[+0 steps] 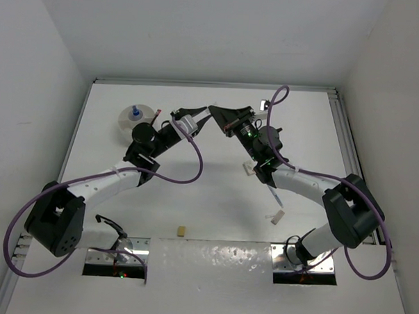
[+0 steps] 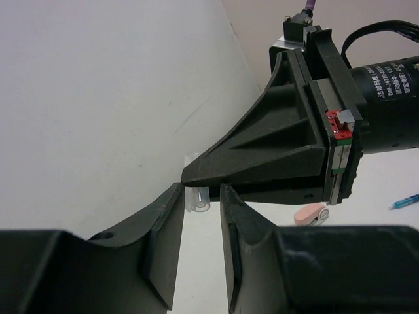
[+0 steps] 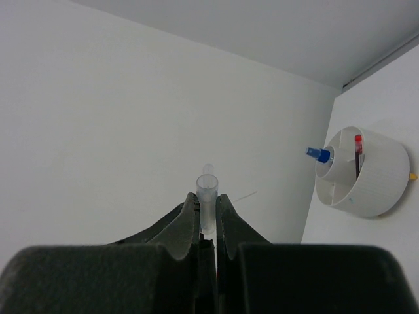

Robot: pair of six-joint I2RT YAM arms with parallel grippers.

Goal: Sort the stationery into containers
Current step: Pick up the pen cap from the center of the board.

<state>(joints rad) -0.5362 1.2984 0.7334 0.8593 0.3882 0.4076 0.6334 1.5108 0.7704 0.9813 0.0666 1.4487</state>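
Right gripper (image 3: 207, 205) clamped on clear tube (image 3: 207, 186) right of white bowl (image 3: 374, 178); left gripper (image 2: 200, 192) jaws apart astride its tip, apparently for handover.

top: overhead, whole table (image 1: 214, 206) | wrists: close, facing each other | shared: probably the clear tube (image 3: 207, 190)

The black motor (image 2: 386, 98) bears a label reading partly "DM-J4310".
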